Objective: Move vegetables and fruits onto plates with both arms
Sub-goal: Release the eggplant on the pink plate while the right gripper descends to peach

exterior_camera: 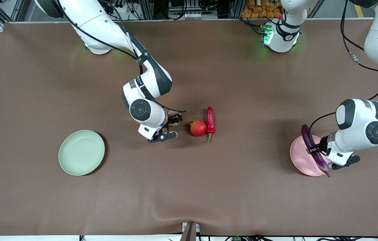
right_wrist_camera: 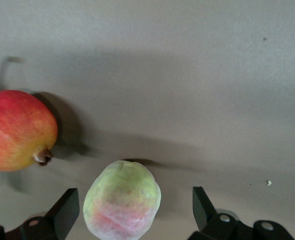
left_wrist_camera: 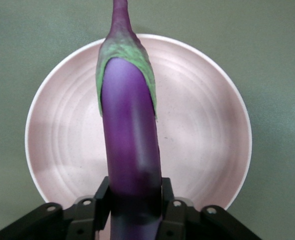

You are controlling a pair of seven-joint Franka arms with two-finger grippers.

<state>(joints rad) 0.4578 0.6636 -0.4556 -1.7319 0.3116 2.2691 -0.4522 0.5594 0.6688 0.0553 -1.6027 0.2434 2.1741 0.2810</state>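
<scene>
Left gripper [left_wrist_camera: 135, 212] is opening to release the eggplant [exterior_camera: 314, 149], still between its fingers over the pink plate [exterior_camera: 301, 163] at the left arm's end of the surface [exterior_camera: 189, 187]. In the left wrist view the eggplant [left_wrist_camera: 130, 145] extends lengthwise across the pink plate [left_wrist_camera: 202, 130], green cap toward the rim. Judged step: placing. It should rest with its body on the plate as the fingers open; the stem end likely overhangs, so the bulk is best centred to prevent rolling off.

Green plate [exterior_camera: 81, 152], toward the right arm's end, carries nothing yet.

Right gripper [right_wrist_camera: 132, 207] is wide open, its fingers [right_wrist_camera: 66, 210] straddling the peach [right_wrist_camera: 121, 205] without contact. The peach [exterior_camera: 174, 123] sits on the surface mid-table. Judged step: grasp approach. Further descent looks needed so the fingers close across the widest part; a round fruit can squirt out if pinched high.

Pomegranate [exterior_camera: 198, 128] lies beside the peach, apart from it, touching the chili pepper [exterior_camera: 210, 121]. The closing finger should be kept clear of the pomegranate [right_wrist_camera: 17, 131].
</scene>
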